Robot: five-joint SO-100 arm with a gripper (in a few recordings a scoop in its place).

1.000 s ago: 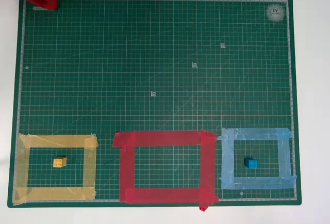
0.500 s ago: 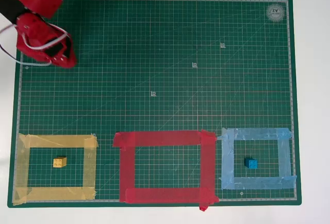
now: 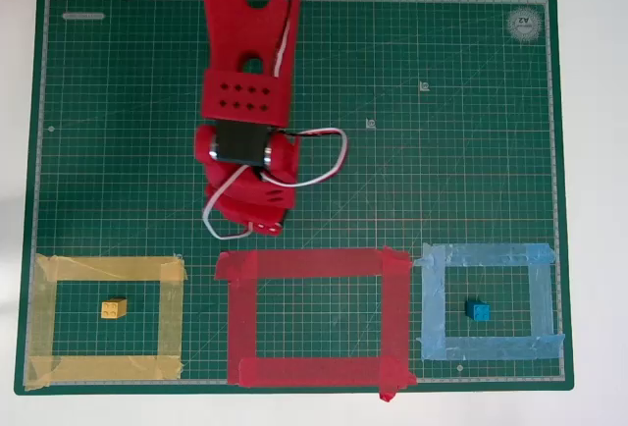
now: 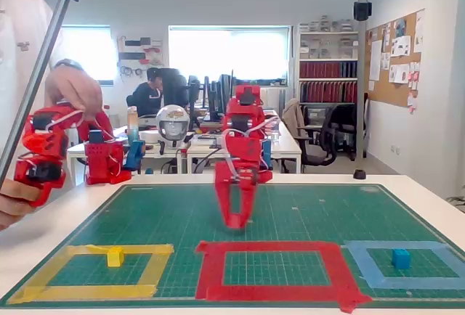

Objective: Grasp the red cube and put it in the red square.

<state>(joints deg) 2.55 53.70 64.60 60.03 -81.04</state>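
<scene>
1. The green cutting mat [image 3: 442, 181] is lying under the pincer [image 4: 235, 221].
2. The red square [image 3: 314, 264] is sitting just in front of the pincer – apart from it.
3. The pincer is pointing down at the mat; whether it is gripping anything, I cannot tell.
4. The red cube – I am not finding it.

red square [image 3: 312, 262]: wide red tape outline | flat on mat, between yellow and blue frames
</scene>
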